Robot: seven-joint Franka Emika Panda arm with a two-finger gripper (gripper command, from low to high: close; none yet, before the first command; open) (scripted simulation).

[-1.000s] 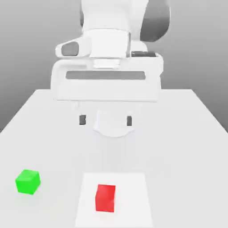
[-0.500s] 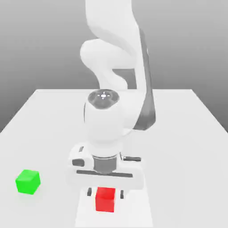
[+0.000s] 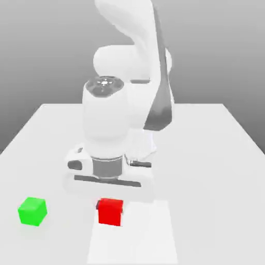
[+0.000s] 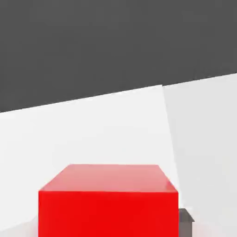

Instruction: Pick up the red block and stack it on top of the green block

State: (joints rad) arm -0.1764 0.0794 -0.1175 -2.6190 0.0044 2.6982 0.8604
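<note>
The robot's jaws [image 3: 110, 207] were clamped on the red block [image 3: 110, 212] near the edge of a white sheet [image 3: 150, 233], while the green block [image 3: 32, 211] sat on the table [image 3: 207, 171] toward the exterior view's left.

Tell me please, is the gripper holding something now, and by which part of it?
Yes, the gripper holds the red block, by two opposite sides, the ones toward the exterior view's left and right.

White arm bent at the elbow, hand [image 3: 110, 211] low and pointing down, fingers closed in.
</note>
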